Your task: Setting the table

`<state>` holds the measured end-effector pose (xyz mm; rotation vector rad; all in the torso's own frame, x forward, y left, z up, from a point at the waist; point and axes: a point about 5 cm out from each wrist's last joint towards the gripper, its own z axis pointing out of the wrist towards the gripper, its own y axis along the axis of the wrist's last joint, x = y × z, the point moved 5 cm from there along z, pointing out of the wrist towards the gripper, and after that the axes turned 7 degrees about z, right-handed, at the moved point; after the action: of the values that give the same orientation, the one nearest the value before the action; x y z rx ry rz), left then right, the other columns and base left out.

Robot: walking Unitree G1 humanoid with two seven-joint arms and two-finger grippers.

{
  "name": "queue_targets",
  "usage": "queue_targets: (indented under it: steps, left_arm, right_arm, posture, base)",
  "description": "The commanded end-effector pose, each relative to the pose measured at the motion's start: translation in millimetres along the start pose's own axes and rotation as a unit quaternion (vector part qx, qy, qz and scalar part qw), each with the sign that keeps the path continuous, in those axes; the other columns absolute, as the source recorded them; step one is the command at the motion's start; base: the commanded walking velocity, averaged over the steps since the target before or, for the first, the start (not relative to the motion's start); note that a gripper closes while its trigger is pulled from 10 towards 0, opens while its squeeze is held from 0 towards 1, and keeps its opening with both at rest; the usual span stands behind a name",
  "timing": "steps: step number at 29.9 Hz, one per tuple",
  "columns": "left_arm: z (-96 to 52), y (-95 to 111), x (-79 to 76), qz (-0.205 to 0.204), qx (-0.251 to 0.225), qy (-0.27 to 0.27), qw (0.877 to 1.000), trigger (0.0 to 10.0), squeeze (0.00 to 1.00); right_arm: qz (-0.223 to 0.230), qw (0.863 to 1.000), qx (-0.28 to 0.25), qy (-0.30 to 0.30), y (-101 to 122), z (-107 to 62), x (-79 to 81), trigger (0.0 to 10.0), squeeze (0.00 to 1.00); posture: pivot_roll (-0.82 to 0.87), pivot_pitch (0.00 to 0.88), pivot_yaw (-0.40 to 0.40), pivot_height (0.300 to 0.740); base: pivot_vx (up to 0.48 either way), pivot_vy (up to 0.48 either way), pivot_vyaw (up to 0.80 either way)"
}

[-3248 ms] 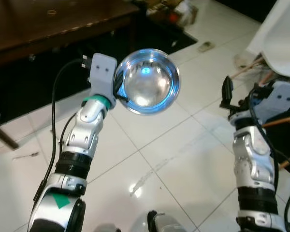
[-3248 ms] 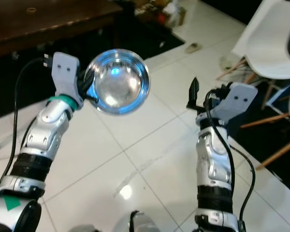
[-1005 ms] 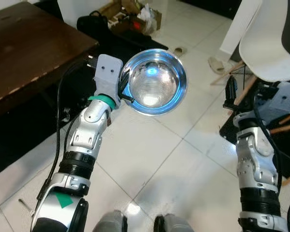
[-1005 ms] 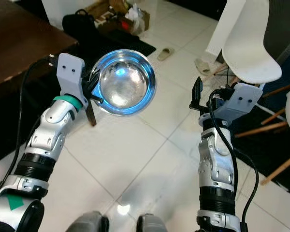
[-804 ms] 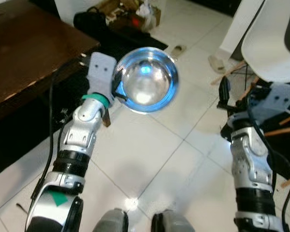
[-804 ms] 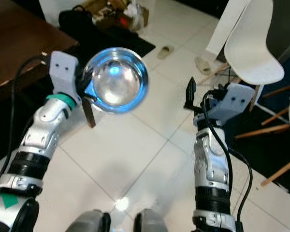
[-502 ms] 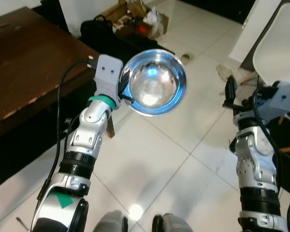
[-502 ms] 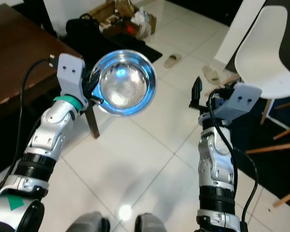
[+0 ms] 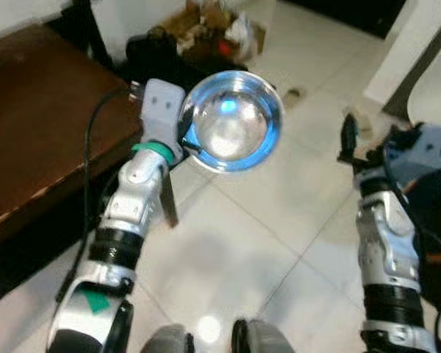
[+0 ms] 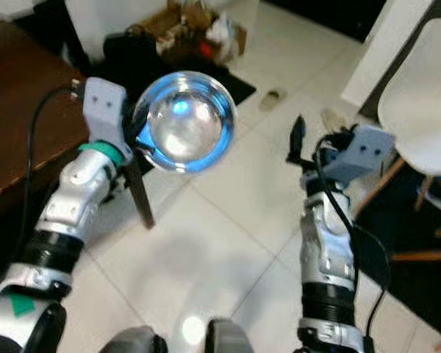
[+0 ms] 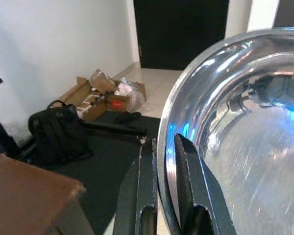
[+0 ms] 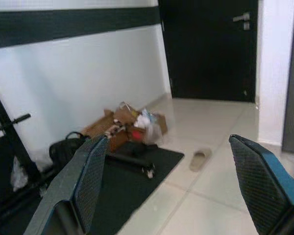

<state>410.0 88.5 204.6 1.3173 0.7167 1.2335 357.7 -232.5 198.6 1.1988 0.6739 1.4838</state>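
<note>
Bowl, shiny steel, held up above the white tile floor with its rim pinched between the left gripper fingers, brown table at 9 o'clock, right gripper raised at 3 o'clock, spread wide, holding nothing.

Home interior, dining area: white tiled floor, dark wooden tabletop, white moulded chair, stray slipper, black backpack, open cardboard boxes against a white wall.
</note>
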Motion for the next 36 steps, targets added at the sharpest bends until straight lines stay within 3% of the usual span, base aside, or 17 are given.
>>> queue_targets:
  steps: [1, 9, 15, 36]
  left_arm:
    - [-1.1, -0.3, 6.9, 0.004, -0.002, 0.010, 1.000, 10.0, 0.00]
    - [-1.0, 0.9, 6.4, 0.004, -0.005, 0.009, 1.000, 10.0, 0.00]
    - [-0.9, 3.5, 3.7, -0.004, -0.010, 0.005, 1.000, 10.0, 0.00]
    - [-1.2, 3.7, 1.3, -0.008, -0.010, -0.001, 1.000, 10.0, 0.00]
  right_arm:
    - [0.008, 1.000, 0.003, 0.001, -2.8, -1.7, 1.7, 10.0, 0.00]
    - [0.016, 1.000, -0.003, 0.009, -0.1, -0.4, 5.6, 10.0, 0.00]
    - [0.023, 1.000, -0.003, 0.009, 0.3, 0.4, 5.6, 10.0, 0.00]
    - [0.047, 0.999, -0.009, 0.000, 4.2, 1.2, 0.6, 10.0, 0.00]
  posture:
    - [0.08, 0.009, 0.049, 0.740]
    - [0.08, 0.005, 0.048, 0.740]
    - [0.08, 0.001, 0.048, 0.740]
    - [0.08, 0.010, 0.054, 0.740]
  base:
    - [0.480, 0.000, 0.00]
    - [0.447, 0.000, 0.00]
    - [0.000, 0.000, 0.16]
    - [0.000, 0.000, 0.80]
